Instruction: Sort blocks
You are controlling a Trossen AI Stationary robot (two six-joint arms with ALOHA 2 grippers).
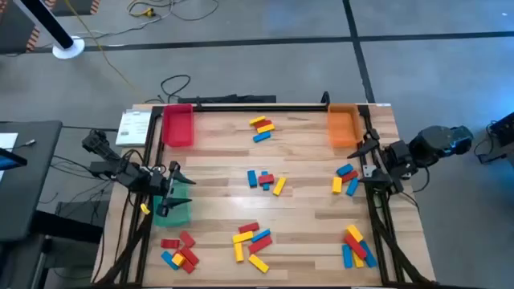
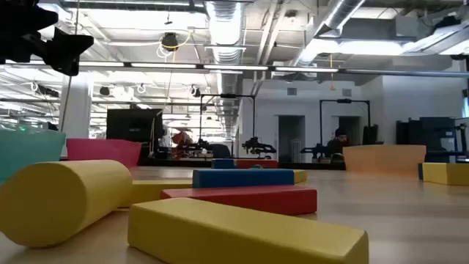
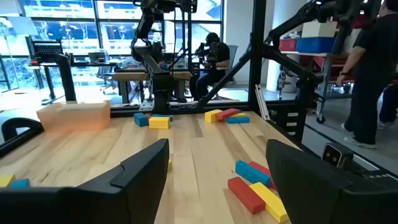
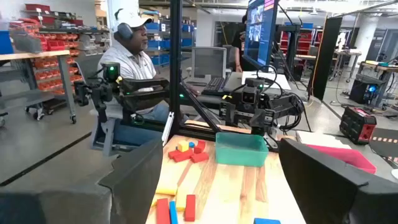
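Blocks [image 1: 267, 181]: high view, lying scattered in clusters across the tabletop [image 1: 305, 209]; low view, looking rigid, light, smooth, best pinched across narrow sides; wrist views, left gripper [image 3: 214, 174] and right gripper [image 4: 217, 180] fingers spreading, empty.

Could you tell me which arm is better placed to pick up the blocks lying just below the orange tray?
The right. Its open gripper sits beside that cluster of blocks near the orange tray, while the left gripper hovers over the green tray across the table.
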